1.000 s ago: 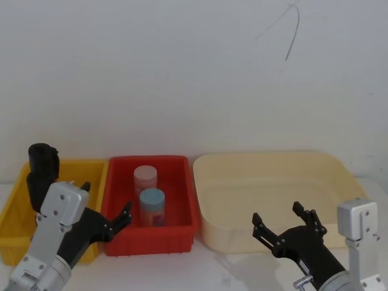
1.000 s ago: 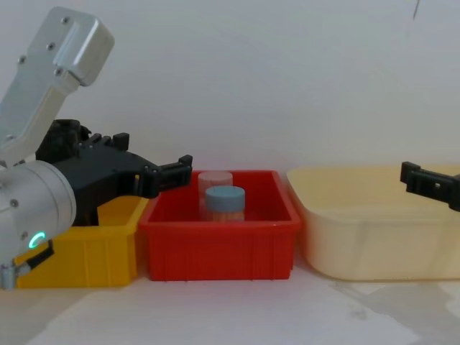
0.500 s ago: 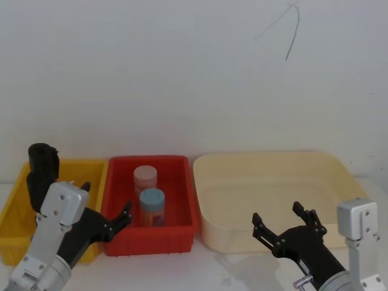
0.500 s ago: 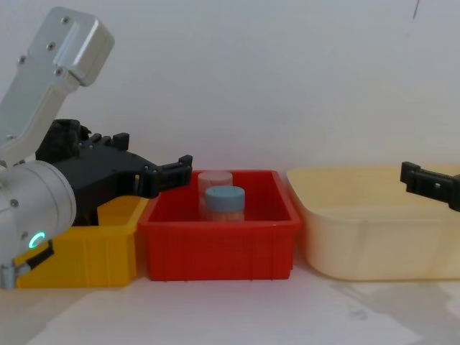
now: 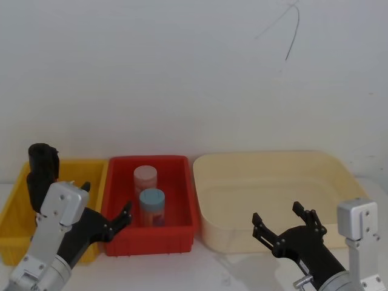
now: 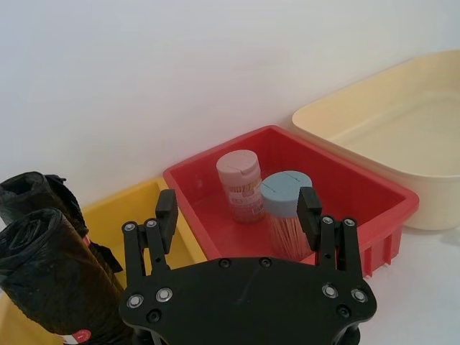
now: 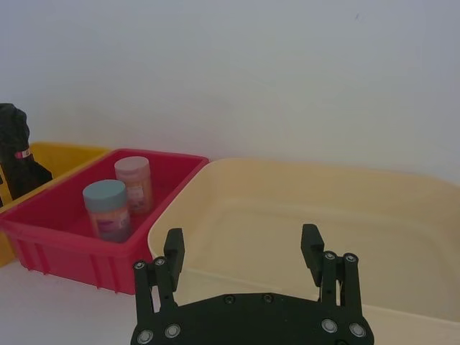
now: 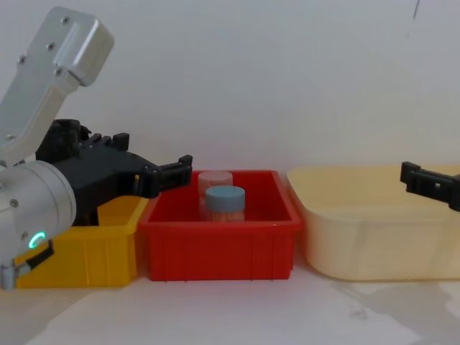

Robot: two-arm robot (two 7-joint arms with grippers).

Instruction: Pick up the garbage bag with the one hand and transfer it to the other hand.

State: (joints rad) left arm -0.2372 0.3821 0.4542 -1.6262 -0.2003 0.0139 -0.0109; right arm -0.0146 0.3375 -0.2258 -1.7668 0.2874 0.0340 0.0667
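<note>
Starting from nothing done: the garbage bag (image 6: 50,277) stands upright in the yellow bin (image 5: 13,212), just beside and left of my left gripper (image 5: 106,199), which hangs wide and empty. My right gripper (image 5: 277,213), also wide and empty, waits well apart. Grasp, lift and handover all remain.

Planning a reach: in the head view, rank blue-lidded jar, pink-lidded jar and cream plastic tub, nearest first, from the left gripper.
From left gripper:
1. Blue-lidded jar, front of red bin.
2. Pink-lidded jar, behind it.
3. Cream plastic tub, far right.
</note>
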